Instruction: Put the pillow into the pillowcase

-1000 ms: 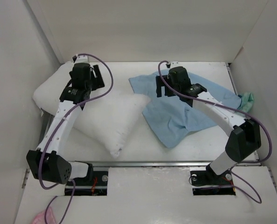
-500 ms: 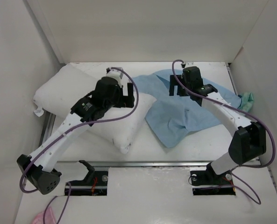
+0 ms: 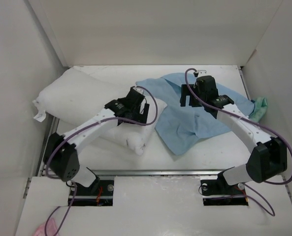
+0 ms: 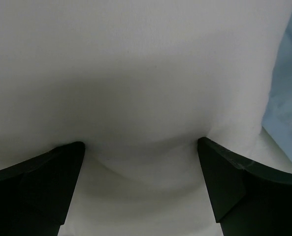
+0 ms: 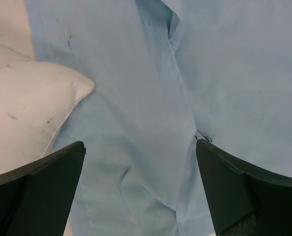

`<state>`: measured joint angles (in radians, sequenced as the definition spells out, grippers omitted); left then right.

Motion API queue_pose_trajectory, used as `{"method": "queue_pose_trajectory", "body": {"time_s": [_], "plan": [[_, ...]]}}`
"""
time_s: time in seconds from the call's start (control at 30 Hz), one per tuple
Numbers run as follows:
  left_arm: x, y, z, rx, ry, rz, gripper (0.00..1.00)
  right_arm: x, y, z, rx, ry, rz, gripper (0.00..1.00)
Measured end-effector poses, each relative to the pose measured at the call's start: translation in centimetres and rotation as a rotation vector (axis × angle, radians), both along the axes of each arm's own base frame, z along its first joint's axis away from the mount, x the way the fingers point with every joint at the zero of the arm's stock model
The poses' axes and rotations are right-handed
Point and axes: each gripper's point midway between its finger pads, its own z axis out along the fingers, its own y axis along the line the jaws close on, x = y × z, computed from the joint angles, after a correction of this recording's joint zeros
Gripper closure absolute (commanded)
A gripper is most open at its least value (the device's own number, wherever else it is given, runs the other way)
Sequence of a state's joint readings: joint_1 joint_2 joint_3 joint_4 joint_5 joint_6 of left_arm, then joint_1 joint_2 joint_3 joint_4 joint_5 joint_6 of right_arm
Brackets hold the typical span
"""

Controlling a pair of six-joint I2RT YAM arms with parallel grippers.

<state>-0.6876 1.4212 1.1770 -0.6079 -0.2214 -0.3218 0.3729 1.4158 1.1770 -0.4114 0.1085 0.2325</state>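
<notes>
The white pillow point(image 3: 81, 101) lies slantwise on the left half of the table, its small tag point(image 3: 38, 117) at the left end. The light blue pillowcase point(image 3: 200, 120) lies crumpled to its right, partly under the pillow's right corner. My left gripper point(image 3: 140, 116) is open, its fingers pressed down into the pillow's right end; the pillow point(image 4: 136, 73) fills the left wrist view between the wide-open gripper point(image 4: 141, 142). My right gripper point(image 3: 186, 96) is open and empty just above the pillowcase point(image 5: 146, 98); in its wrist view the gripper point(image 5: 140, 143) straddles a fold, with the pillow corner point(image 5: 32, 103) at left.
A mint-green part of the cloth point(image 3: 259, 106) bunches against the right wall. White walls close in the table on the left, back and right. A metal rail point(image 3: 160, 172) runs along the front edge. A pink object point(image 3: 47, 228) lies at the bottom left, off the table.
My left arm has swung from over the pillow's middle to its right end and come down onto it. My right gripper has shifted a little to the right over the pillowcase.
</notes>
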Motion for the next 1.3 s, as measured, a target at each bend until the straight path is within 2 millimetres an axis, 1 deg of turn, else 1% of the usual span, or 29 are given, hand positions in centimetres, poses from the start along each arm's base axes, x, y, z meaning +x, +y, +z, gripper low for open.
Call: {"method": "queue_pose_trajectory", "body": {"time_s": [0.07, 0.1, 0.13, 0.17, 0.2, 0.3, 0.37, 0.43, 0.53, 0.63, 0.67, 0.77, 0.8, 0.87, 0.93, 0.97, 1.0, 1.03, 1.1, 1.13, 1.17, 1.23, 1.3], "plan": [[1.4, -1.0, -1.3, 0.036, 0.016, -0.016, 0.0, 0.1, -0.4, -0.7, -0.014, 0.015, -0.019, 0.0], [2.2, -1.3, -2.0, 0.057, 0.025, -0.019, 0.07, 0.2, -0.7, -1.0, -0.022, 0.021, -0.028, 0.0], [2.8, -1.7, -2.4, 0.075, 0.027, -0.021, 0.32, 0.3, -0.9, -1.4, -0.03, 0.026, -0.039, 0.0], [3.5, -2.1, -2.9, 0.095, 0.028, -0.024, 0.79, 0.5, -1.2, -1.7, -0.036, 0.034, -0.052, 0.0], [4.1, -2.4, -3.3, 0.11, 0.028, -0.022, 1.0, 0.6, -1.5, -2.0, -0.044, 0.04, -0.062, 0.0], [5.7, -3.0, -3.7, 0.135, 0.013, -0.024, 1.0, 1.0, -2.3, -3.0, -0.062, 0.06, -0.091, 0.0], [6.4, -3.4, -3.0, 0.127, -0.01, -0.02, 1.0, 1.3, -3.0, -4.0, -0.077, 0.082, -0.116, 0.0], [7.1, -3.3, -1.8, 0.129, -0.045, -0.005, 1.0, 2.0, -3.5, -4.9, -0.096, 0.105, -0.142, 0.0], [8.3, -2.6, 1.2, 0.122, -0.133, 0.039, 1.0, 4.4, -3.7, -5.8, -0.124, 0.124, -0.186, 0.0], [8.5, -1.1, 5.4, 0.076, -0.222, 0.073, 1.0, 7.7, -3.1, -6.0, -0.138, 0.116, -0.214, 0.03], [8.6, -0.4, 7.0, 0.059, -0.257, 0.089, 1.0, 9.1, -2.7, -6.0, -0.134, 0.106, -0.216, 0.06], [8.6, 1.8, 11.2, 0.012, -0.351, 0.124, 1.0, 12.6, -1.9, -6.4, -0.139, 0.083, -0.235, 0.21], [8.6, 2.5, 12.3, 0.0, -0.379, 0.136, 1.0, 13.5, -1.8, -6.7, -0.142, 0.079, -0.245, 0.23], [8.7, 3.2, 13.8, -0.012, -0.416, 0.139, 1.0, 14.9, -1.7, -7.7, -0.156, 0.087, -0.266, 0.23], [8.8, 3.1, 14.2, -0.015, -0.429, 0.12, 1.0, 16.0, -1.6, -8.9, -0.173, 0.091, -0.281, 0.23], [8.9, 2.8, 14.1, -0.015, -0.427, 0.103, 1.0, 16.2, -1.7, -9.6, -0.181, 0.1, -0.286, 0.25], [9.0, 2.4, 13.8, -0.015, -0.42, 0.083, 1.0, 16.2, -1.8, -10.4, -0.192, 0.114, -0.288, 0.33], [9.0, 2.0, 13.5, -0.015, -0.412, 0.063, 1.0, 16.2, -1.9, -11.1, -0.202, 0.128, -0.29, 0.49], [9.1, 1.1, 12.7, -0.019, -0.388, 0.011, 1.0, 16.0, -2.1, -12.4, -0.222, 0.155, -0.294, 0.76], [9.1, 0.6, 12.4, -0.025, -0.376, -0.018, 1.0, 16.1, -2.2, -12.8, -0.226, 0.16, -0.298, 0.97], [9.1, 0.1, 12.1, -0.034, -0.365, -0.045, 1.0, 16.2, -2.3, -13.1, -0.231, 0.165, -0.302, 1.0], [8.8, -0.9, 11.7, -0.056, -0.346, -0.102, 1.0, 16.1, -2.6, -13.3, -0.237, 0.176, -0.309, 1.0], [8.4, -1.9, 11.6, -0.078, -0.334, -0.153, 1.0, 16.2, -2.7, -12.8, -0.239, 0.176, -0.314, 1.0]]}}
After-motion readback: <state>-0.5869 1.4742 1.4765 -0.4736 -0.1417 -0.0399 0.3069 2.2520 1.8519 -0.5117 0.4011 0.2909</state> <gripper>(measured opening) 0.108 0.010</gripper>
